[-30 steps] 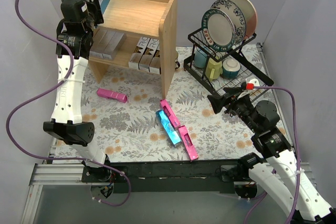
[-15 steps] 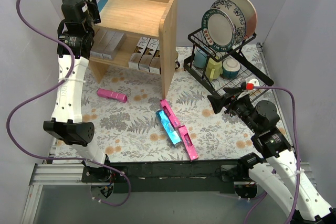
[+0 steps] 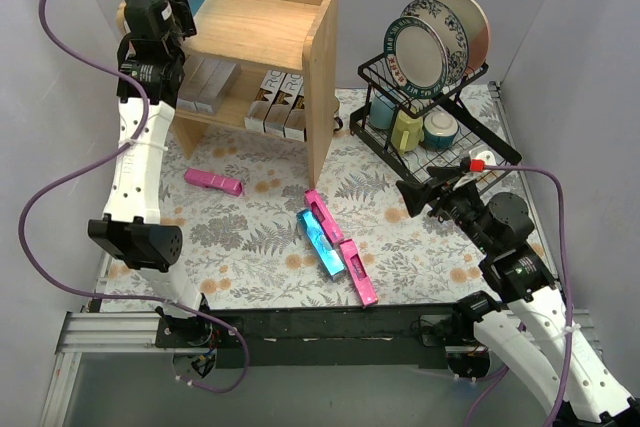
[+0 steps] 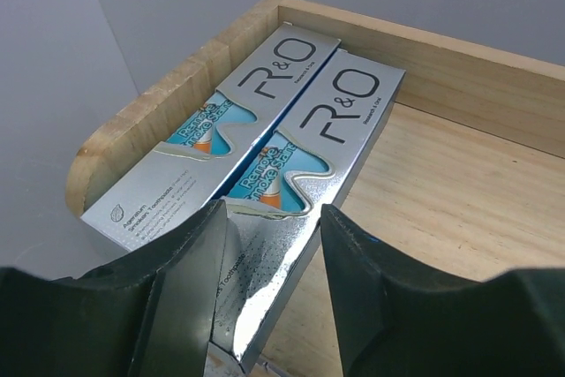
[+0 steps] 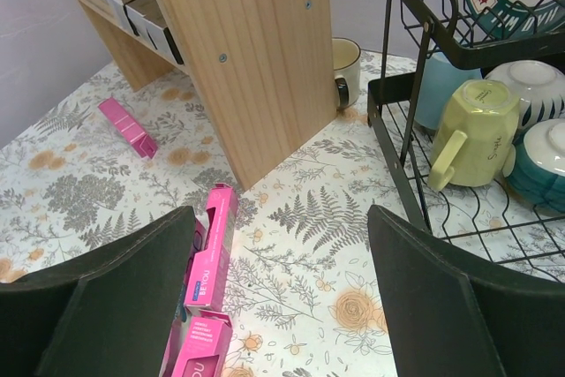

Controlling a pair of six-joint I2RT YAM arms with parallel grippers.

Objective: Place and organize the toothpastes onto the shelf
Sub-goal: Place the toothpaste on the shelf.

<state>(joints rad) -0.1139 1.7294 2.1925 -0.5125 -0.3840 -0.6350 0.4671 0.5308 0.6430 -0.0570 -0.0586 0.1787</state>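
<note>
Silver carton [image 4: 309, 156] is bracketed by the left pincer [image 4: 272, 222] on the shelf's [image 4: 459, 174] top tier, beside its twin [image 4: 221, 121]. Whether it is clenched cannot be told. If pulled back askew, it could be dragged off the edge.

Shelf [image 3: 270, 32] at back left of table [image 3: 250, 237]. Top tier, left side: two cartons side by side, running front to back. Outer carton [image 4: 221, 130] along left rim, inner carton [image 4: 331, 134] touching its right. Lower tier: stacked cartons [image 3: 205, 82] at left, more cartons [image 3: 280, 107] at right. Dish rack [image 3: 425, 92] right of shelf, plates [image 3: 428, 50] on top, cups [image 3: 420, 130] beneath. Mug [image 5: 346, 66] between shelf and rack. On table: lone carton [image 3: 213, 181] before shelf's left part; three-carton cluster [image 3: 322, 239] at centre, before shelf's right panel.
</note>
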